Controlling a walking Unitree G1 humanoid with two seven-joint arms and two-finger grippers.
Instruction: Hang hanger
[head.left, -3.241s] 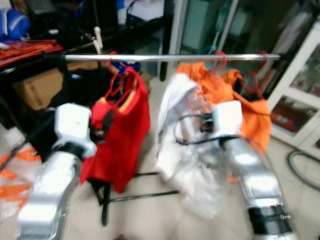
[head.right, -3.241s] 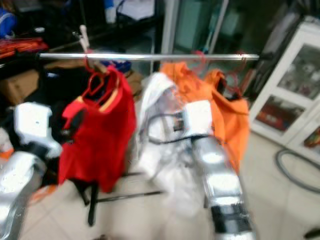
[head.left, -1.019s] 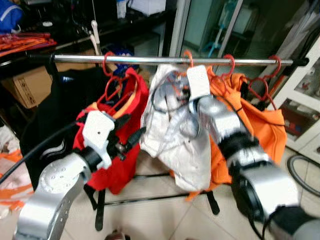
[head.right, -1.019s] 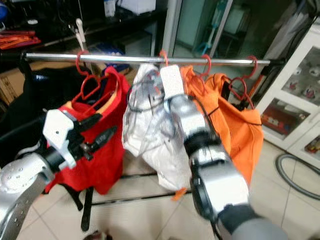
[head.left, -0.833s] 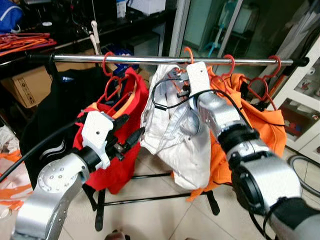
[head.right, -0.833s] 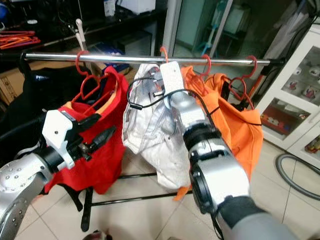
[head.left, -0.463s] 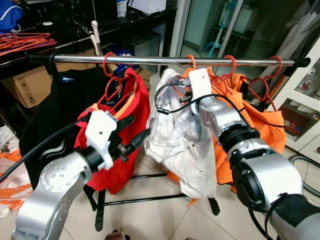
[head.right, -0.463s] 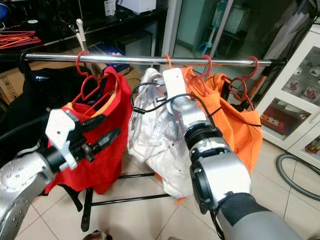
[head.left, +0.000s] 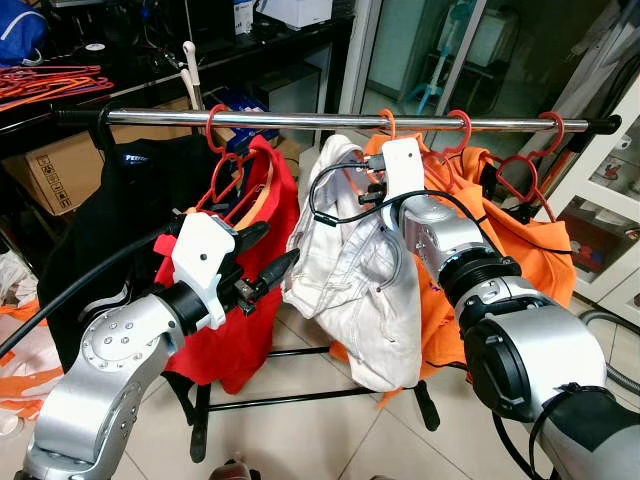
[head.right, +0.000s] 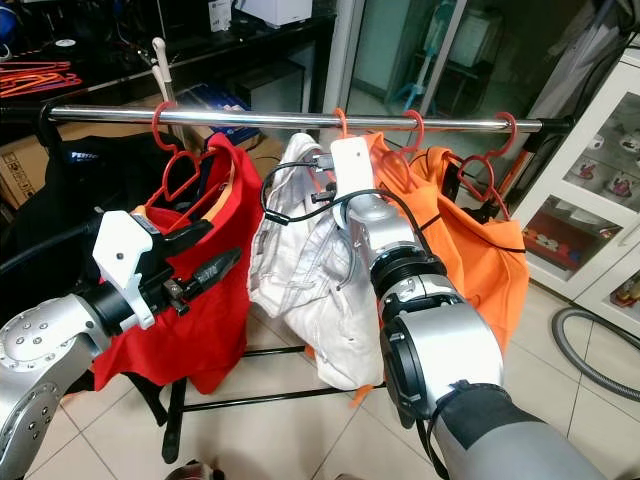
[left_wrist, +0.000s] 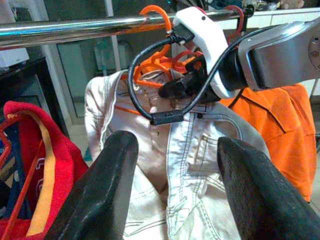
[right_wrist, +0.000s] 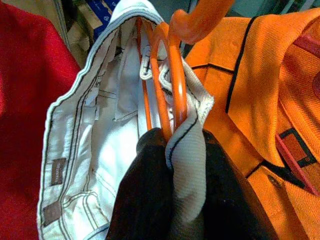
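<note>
An orange hanger (right_wrist: 167, 85) carries a white denim garment (head.left: 355, 290). Its hook (head.left: 385, 120) sits over the chrome rail (head.left: 290, 120), between a red garment (head.left: 235, 300) and orange shirts (head.left: 515, 240). My right gripper (right_wrist: 172, 150) is shut on the hanger's neck and the garment's waistband, just under the rail. Its black fingers (left_wrist: 182, 85) also show in the left wrist view. My left gripper (head.left: 268, 252) stands open, lower and to the left, in front of the red garment, pointing at the white one without touching it.
A black garment (head.left: 105, 220) hangs at the rail's left end. Behind it are a dark table with orange hangers (head.left: 50, 85) and a cardboard box (head.left: 55, 170). A white glass-door cabinet (head.left: 605, 190) and a floor hose (head.left: 615, 350) are on the right. The rack's base bar (head.left: 300, 398) crosses the tiles.
The hanger's hook has come down onto the rail and slid slightly right with my right gripper. The white garment swung with it. My left gripper moved sideways and stays open.
</note>
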